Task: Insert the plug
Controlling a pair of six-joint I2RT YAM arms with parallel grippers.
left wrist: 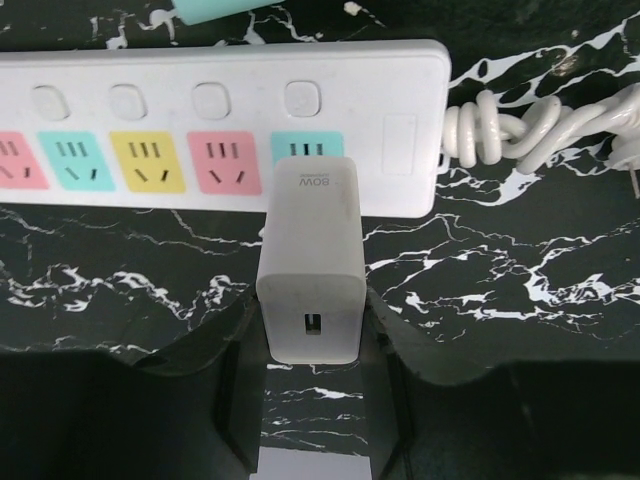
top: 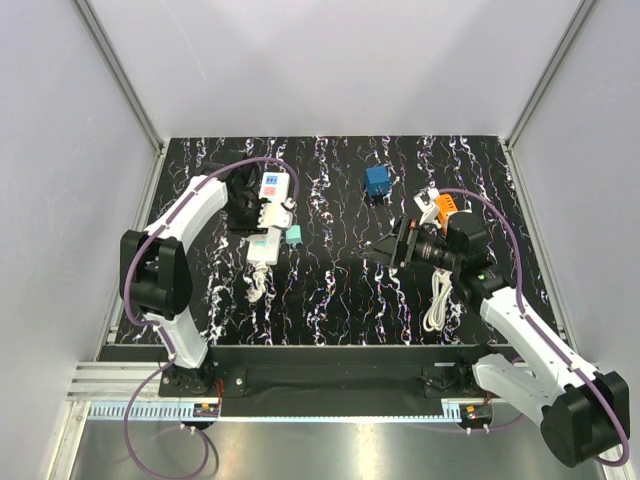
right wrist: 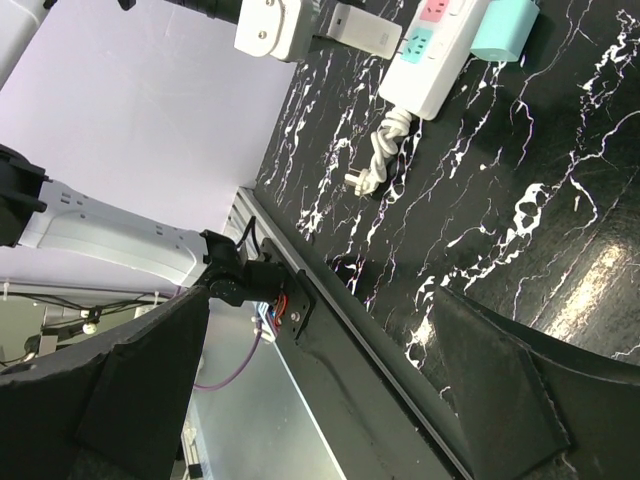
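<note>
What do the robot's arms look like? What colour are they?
The left arm and the right arm both have smooth white shells with chunky black joints. A thin purple cable loops along each one. The jaws are black, flat and wedge-shaped.

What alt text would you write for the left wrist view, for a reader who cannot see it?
The left gripper holds a white charger at the end teal socket of a white power strip. The strip lies on a black marbled table, its cable coiled at right.
</note>
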